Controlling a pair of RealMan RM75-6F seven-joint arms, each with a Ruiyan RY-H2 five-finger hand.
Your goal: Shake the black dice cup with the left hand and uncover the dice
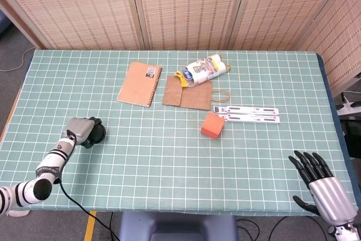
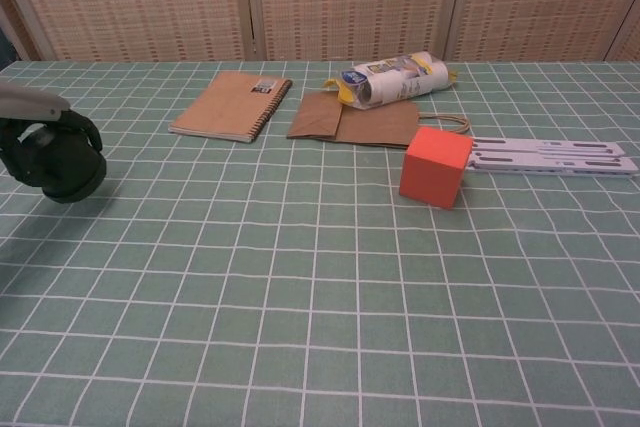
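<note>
The left hand is wrapped around the black dice cup, its fingers curled over the cup's side; in the chest view the cup shows at the far left edge, tilted and lifted a little off the green checked tablecloth, with a shadow beneath it. No dice can be made out under or near the cup.

The right hand sits well apart from all this, at the table's near right corner, holding nothing, its dark fingers spread and pointing away from the robot.

Beyond the left hand and to its right lies a brown spiral notebook. Further right of that is a flat brown paper bag, and touching the bag's far edge lies a plastic-wrapped packet with yellow ends on its side. An orange cube stands roughly between the two hands, nearer the middle of the table. Just beside the cube, on its far right side, lies a flat white folded stand.
</note>
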